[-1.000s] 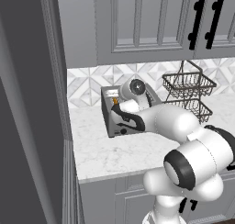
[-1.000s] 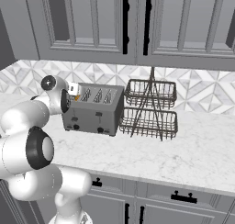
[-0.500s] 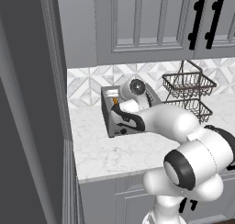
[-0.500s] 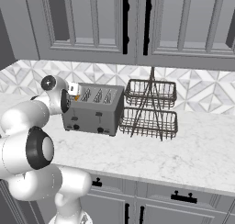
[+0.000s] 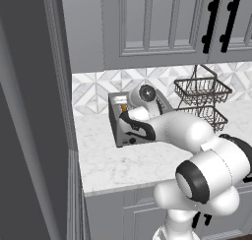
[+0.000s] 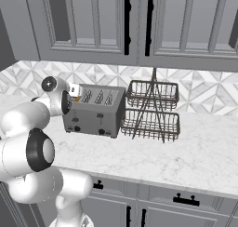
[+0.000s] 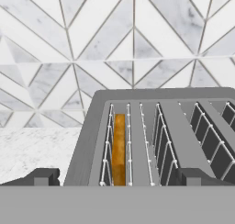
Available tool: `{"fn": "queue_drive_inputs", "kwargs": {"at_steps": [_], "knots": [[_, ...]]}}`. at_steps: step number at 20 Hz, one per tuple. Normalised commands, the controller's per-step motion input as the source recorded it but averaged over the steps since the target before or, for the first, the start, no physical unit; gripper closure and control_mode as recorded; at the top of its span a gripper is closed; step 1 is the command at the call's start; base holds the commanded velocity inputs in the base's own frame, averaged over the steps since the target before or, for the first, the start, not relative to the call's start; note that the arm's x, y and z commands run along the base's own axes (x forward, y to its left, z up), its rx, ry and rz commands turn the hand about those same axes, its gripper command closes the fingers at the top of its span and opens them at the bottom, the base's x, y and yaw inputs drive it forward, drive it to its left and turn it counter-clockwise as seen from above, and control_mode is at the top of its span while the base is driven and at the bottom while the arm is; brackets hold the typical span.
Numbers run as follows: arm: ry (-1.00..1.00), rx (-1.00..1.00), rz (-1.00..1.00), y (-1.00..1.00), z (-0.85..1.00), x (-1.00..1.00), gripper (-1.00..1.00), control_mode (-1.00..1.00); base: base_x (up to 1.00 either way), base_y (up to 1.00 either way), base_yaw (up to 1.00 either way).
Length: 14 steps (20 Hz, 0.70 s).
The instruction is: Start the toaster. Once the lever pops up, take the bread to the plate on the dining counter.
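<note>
The grey four-slot toaster (image 6: 95,114) stands on the marble wall counter (image 6: 176,156) against the tiled backsplash. The bread (image 7: 119,147), a thin orange slice, stands edge-on in the toaster's (image 7: 151,126) leftmost slot. It also shows as an orange sliver (image 6: 77,99) at the toaster's left end. My gripper (image 7: 118,177) hovers open just above that end, one fingertip (image 7: 43,176) on each side of the slot and nothing between them. In the left base view my forearm covers most of the toaster (image 5: 116,126). The plate and the dining counter are out of view.
A two-tier dark wire basket (image 6: 151,112) stands right beside the toaster. Grey upper cabinets (image 6: 139,21) hang overhead. A tall dark panel (image 5: 29,111) closes the counter's left end. Bare marble lies in front of the toaster.
</note>
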Motion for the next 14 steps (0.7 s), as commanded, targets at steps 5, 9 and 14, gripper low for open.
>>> {"fn": "queue_drive_inputs", "kwargs": {"at_steps": [5, 9, 14], "knots": [[0.00, 0.00, 0.00, 0.00, 0.00, 0.00, -1.00, -1.00, 0.00, 0.00, 0.00], [0.00, 0.00, 0.00, 0.00, 0.00, 0.00, -1.00, -1.00, 0.00, 0.00, 0.00], [0.00, 0.00, 0.00, 0.00, 0.00, 0.00, -1.00, -1.00, 0.00, 0.00, 0.00]]}}
